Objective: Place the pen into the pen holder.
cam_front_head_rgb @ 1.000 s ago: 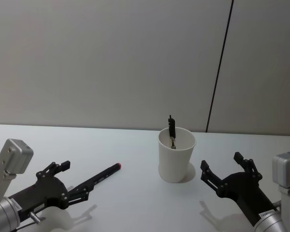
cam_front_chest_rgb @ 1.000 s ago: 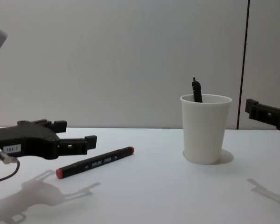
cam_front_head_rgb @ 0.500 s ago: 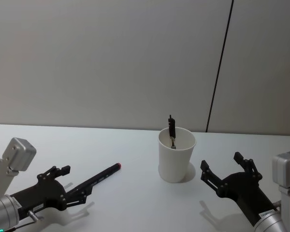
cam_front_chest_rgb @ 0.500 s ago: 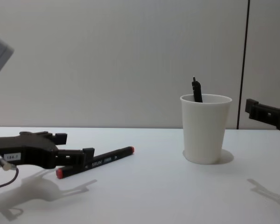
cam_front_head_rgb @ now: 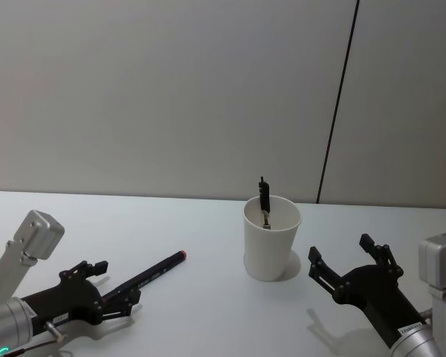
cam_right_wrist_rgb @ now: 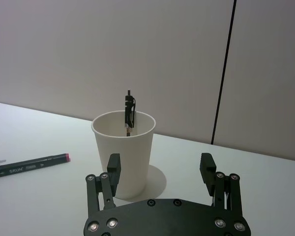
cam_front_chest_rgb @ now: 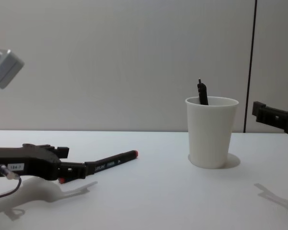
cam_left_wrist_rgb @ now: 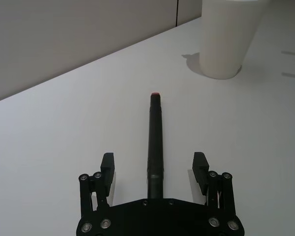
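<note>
Our left gripper [cam_front_head_rgb: 119, 279] has been sinking toward the table [cam_front_head_rgb: 208, 320] and is now straddling the pen's back end, fingers apart and not touching it. Our right gripper [cam_front_head_rgb: 340, 249] is idling just right of the pen holder [cam_front_head_rgb: 271, 242], fingers spread. The pen [cam_front_head_rgb: 160, 269] is lying unmoved, left of the holder.

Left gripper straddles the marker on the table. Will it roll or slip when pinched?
Likely stiff and light: the marker is a slim, straight barrel. It looks round and lies flat on the smooth table, so an uneven pinch may roll it. It sits centred between the left gripper's open fingers, which should limit that.
</note>
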Tool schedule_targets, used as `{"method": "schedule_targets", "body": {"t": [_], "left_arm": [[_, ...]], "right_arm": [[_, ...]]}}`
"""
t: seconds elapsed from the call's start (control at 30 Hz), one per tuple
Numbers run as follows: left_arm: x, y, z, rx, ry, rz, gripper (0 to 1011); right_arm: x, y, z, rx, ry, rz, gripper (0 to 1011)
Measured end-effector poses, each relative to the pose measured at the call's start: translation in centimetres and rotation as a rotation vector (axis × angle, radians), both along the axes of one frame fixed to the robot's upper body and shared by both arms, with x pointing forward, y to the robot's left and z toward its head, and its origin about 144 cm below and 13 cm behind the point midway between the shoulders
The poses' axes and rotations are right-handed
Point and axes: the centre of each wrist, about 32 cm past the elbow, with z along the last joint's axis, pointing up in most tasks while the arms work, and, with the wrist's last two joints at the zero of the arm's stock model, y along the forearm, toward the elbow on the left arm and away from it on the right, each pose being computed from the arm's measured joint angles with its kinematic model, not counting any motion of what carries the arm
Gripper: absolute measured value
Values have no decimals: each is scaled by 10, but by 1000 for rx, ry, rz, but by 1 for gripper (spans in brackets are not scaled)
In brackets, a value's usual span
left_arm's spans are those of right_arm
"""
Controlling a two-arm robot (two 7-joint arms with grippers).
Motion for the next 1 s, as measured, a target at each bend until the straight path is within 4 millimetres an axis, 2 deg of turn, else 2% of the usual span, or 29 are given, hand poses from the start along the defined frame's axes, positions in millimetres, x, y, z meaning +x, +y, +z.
{"method": "schedule_targets", "body": {"t": [0.53, 1.0], "left_arm": [[12, 2, -3, -6, 71, -10, 1002], [15, 2, -4, -16, 93, -4, 1002]], "right_arm": [[0, 0, 0, 0, 0, 0, 1001], [0, 0, 0, 0, 0, 0, 1001]]}}
